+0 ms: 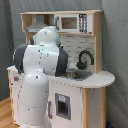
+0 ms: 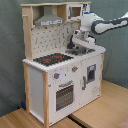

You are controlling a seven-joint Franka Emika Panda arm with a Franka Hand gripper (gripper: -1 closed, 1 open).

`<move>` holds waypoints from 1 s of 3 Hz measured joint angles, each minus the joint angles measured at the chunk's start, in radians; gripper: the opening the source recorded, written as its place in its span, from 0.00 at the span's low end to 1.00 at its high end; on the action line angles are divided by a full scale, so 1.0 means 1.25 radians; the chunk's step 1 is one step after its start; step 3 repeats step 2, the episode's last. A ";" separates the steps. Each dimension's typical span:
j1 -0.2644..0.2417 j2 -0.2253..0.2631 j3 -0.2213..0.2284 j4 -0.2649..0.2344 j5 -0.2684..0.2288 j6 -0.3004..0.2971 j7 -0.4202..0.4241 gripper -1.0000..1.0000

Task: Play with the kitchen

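Standing on a light wooden floor (image 2: 102,107) against a grey backdrop, the tall white and light-wood toy play kitchen (image 2: 60,80) occupies the middle of both exterior views. Reading the second exterior view from left to right: a grey extractor hood (image 2: 49,20) sits under the top shelf; below it lies the black stovetop with red rings (image 2: 52,59); beneath that are two small knobs (image 2: 56,76) and the slatted oven door (image 2: 64,95); further right is the sink area, where the white robot arm (image 2: 107,24) reaches down and its end effector (image 2: 79,44) hangs over the basin beside the black curved faucet (image 1: 84,57). Whether the end effector is open or closed cannot be told from either view. Assessment: the unit appears to be rigid board, heavy and stable as a whole, and not suited to lifting; only its small fittings should move. Knobs look hard and smooth, likely to turn under a light pinch; the oven door is best taken by its top handle; the faucet is thin and could be strained by side load.
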 joint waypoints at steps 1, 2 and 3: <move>0.000 0.006 0.025 0.024 0.006 -0.066 0.042 1.00; 0.000 0.010 0.034 0.047 0.006 -0.139 0.072 1.00; 0.000 0.010 0.034 0.047 0.006 -0.139 0.072 1.00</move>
